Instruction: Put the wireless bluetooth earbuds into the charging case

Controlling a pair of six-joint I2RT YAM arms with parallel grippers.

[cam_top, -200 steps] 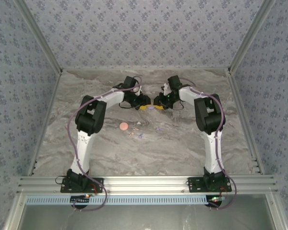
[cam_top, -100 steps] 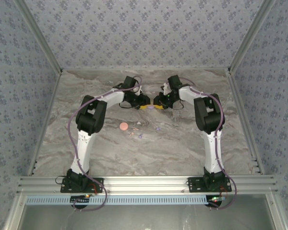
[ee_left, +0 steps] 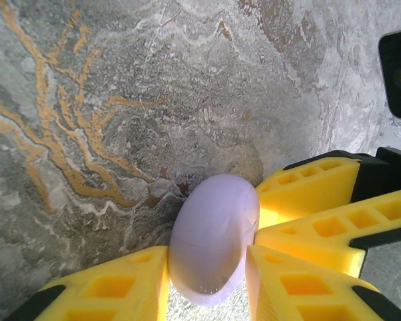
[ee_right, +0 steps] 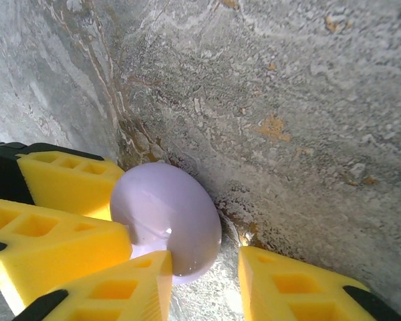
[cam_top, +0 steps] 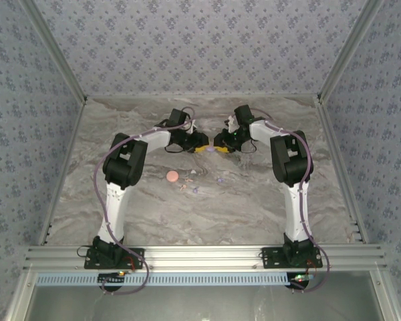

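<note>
Two grippers are crowding one lavender charging case (ee_left: 214,234) at the far middle of the marble-patterned table (cam_top: 267,200). Your left gripper (ee_left: 207,262) is pinching the case on edge between its yellow fingers (ee_left: 100,291), with both pads pressing against its sides. Your right gripper (ee_right: 205,262) is standing partly spread. One finger (ee_right: 130,284) is touching the case and the other is sitting clear of it with bare table showing in the gap, so it is not gripping anything. I cannot tell whether the lid is parting at all.

The earbuds (cam_top: 195,190) are lying as tiny specks nearer the arm bases, scattered beside the salmon-pink disc (cam_top: 172,176) and well apart from both grippers. None is sitting in the case.

You are risking a slip here. The shell looks smooth and rounded, and a narrow pinch on its edge could squirt it out if the right finger pushes sideways. The two sets of fingers are working nearly against each other, so a careless closing could knock them together. A dropped case might roll toward the earbuds and scatter them.
</note>
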